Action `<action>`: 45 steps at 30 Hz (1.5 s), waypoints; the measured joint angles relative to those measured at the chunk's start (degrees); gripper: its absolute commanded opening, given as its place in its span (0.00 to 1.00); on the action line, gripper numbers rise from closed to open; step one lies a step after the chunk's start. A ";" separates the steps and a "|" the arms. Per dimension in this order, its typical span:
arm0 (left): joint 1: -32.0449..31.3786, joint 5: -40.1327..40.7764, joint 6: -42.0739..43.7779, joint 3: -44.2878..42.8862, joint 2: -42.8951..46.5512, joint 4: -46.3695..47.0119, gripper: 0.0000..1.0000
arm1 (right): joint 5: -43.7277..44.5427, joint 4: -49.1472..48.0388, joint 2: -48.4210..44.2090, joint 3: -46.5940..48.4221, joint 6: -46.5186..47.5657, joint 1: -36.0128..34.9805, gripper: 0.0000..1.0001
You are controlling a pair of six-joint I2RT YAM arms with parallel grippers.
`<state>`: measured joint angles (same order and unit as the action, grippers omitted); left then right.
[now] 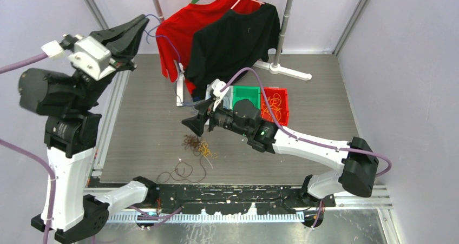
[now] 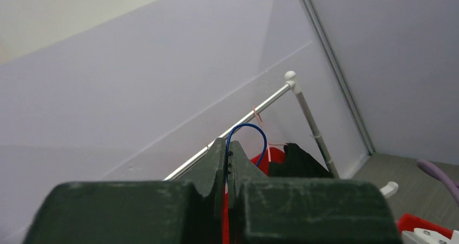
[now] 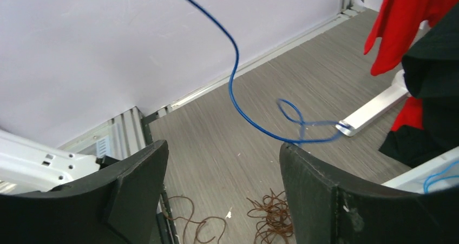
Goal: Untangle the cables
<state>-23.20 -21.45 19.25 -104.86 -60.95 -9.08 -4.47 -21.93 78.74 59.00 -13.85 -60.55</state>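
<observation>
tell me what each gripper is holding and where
Left gripper pinches the blue cable at its very tip, a loop arching past it. Right gripper is open, holding nothing.

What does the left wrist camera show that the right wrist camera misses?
Only the left wrist view: the left tool shut on the blue cable, plus the metal clothes rail. Only the right wrist view: the right tool open above the table, with brown cables tangled below. Both: the blue cable, the red shirt and the black shirt.
</observation>
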 measured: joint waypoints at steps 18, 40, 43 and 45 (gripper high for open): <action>0.00 -0.85 -8.55 0.48 -11.58 -2.43 0.00 | 4.63 -0.33 2.29 -2.03 -1.62 3.91 0.77; -3.58 0.22 -4.74 -3.91 -23.58 -1.49 0.00 | 6.25 -1.57 5.79 -4.96 -3.65 14.47 0.73; -3.58 0.98 -3.26 -3.56 -23.89 -1.38 0.00 | 5.68 -1.53 7.28 -4.98 -4.35 15.82 0.73; -3.58 1.29 -2.40 -2.78 -23.74 -0.83 0.00 | 5.49 -1.57 7.23 -5.22 -4.83 16.61 0.72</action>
<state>-26.79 -20.16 16.84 -107.63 -84.68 -9.91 1.02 -23.51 85.97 53.78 -18.68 -43.94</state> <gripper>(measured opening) 0.009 0.729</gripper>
